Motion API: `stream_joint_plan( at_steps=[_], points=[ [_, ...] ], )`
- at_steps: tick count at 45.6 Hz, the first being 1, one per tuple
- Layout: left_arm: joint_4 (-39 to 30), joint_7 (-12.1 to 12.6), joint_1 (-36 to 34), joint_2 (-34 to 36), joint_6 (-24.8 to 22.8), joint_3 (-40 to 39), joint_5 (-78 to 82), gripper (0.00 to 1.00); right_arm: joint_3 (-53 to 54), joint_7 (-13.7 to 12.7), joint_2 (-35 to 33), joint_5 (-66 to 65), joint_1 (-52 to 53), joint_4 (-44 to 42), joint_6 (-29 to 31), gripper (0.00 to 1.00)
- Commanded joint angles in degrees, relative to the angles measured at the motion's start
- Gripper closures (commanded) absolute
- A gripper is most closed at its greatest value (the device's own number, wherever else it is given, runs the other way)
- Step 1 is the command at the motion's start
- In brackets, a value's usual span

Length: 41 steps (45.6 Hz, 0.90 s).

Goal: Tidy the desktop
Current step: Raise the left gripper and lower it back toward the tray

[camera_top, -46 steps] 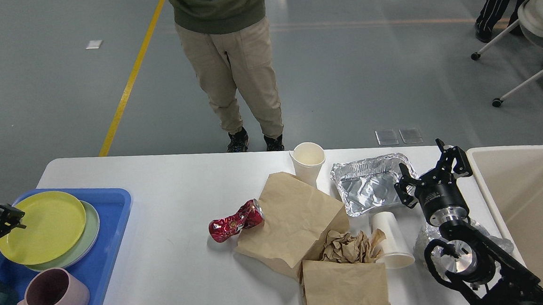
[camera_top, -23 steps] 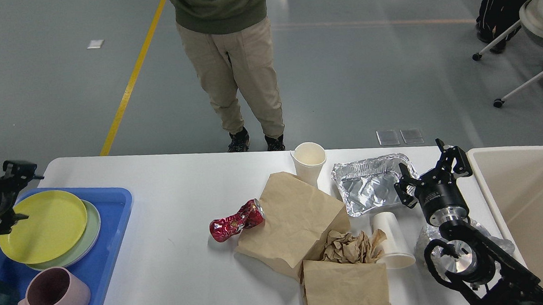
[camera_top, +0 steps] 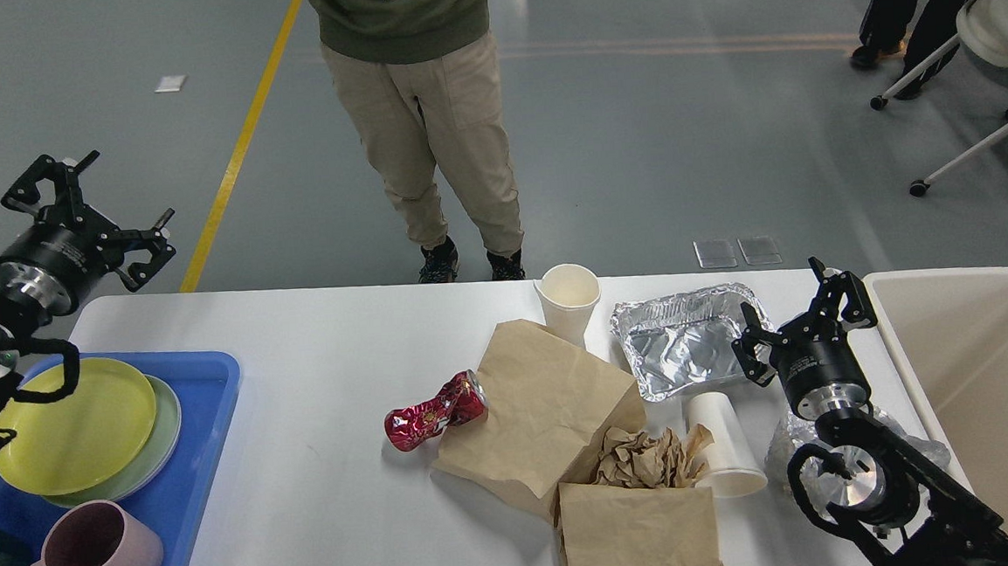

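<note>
Only the right arm sits idle; neither is carrying anything. The right gripper point(camera_top: 799, 322) hovers fingers spread and empty at the right end of the desktop point(camera_top: 325, 504), just beside the foil tray point(camera_top: 687, 342) and near the beige bin point(camera_top: 982, 376). The left gripper point(camera_top: 84, 212) is raised beyond the far-left corner, also splayed wide, nothing in it, above the blue tray point(camera_top: 206, 424).

Clutter is bunched centre-right on the desktop:
- Foil tray: light, thin, dents easily. Pinch the rolled rim, not the floor.
- Tipped white paper cup point(camera_top: 724, 449), lying just near of the foil tray, touching the crumpled brown paper point(camera_top: 646, 458). Light, crushable; grip across the mouth rim or mid-wall, gently.
- Upright paper cup point(camera_top: 568, 301) at the far edge, behind the brown paper bag point(camera_top: 538, 408). Will tip easily; take the wall from the side.
- Crushed red can point(camera_top: 433, 412), left of the bag and touching its edge. Stiff, light, smooth surface, likely slippery; grab the pinched waist.
- Bag plus a second brown sheet point(camera_top: 642, 533) at the near edge: flat, floppy, hard to get under. Pinch a raised fold or edge.
- Clear plastic wrap point(camera_top: 785, 449) partly hidden by the right arm; can't tell its extent.

Blue tray at the left holds a yellow plate point(camera_top: 75, 423) stacked on a green one and a pink cup point(camera_top: 96, 549); looks sorted already.

My call: foil tray first, closest to the right gripper and bin.
</note>
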Motion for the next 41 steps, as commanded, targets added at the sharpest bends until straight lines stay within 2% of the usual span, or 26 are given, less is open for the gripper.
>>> stream_joint_plan(
  at_steps=[1, 5, 8, 19, 23, 34, 41],
  points=[
    [-12.5, -4.6, 8.8, -0.2, -0.1, -6.8, -0.2, 0.04, 0.0, 0.0, 0.0, 0.0, 0.0, 0.0, 0.0, 0.00],
    [-22.4, -5.3, 18.9, -1.0, 0.6, -17.2, 0.6, 0.04, 0.0, 0.0, 0.0, 0.0, 0.0, 0.0, 0.0, 0.00],
    [-26.0, -5.3, 23.4, -2.3, 0.6, -22.4, 2.9, 0.04, 0.0, 0.0, 0.0, 0.0, 0.0, 0.0, 0.0, 0.00],
    [-26.7, -4.8, 31.5, -10.5, 0.5, -32.1, 11.2, 0.04, 0.0, 0.0, 0.0, 0.0, -0.1, 0.0, 0.0, 0.00],
    [-26.6, -4.7, 32.3, -13.1, 0.5, -34.3, 13.1, 0.04, 0.0, 0.0, 0.0, 0.0, 0.0, 0.0, 0.0, 0.00],
    [-25.7, -5.8, 32.4, -15.5, -0.5, -34.1, 13.8, 0.04, 0.0, 0.0, 0.0, 0.0, 0.0, 0.0, 0.0, 0.00],
    [-23.5, -5.2, 32.0, -17.7, -0.5, -35.8, 13.6, 0.04, 0.0, 0.0, 0.0, 0.0, -0.1, 0.0, 0.0, 0.00]
  ],
)
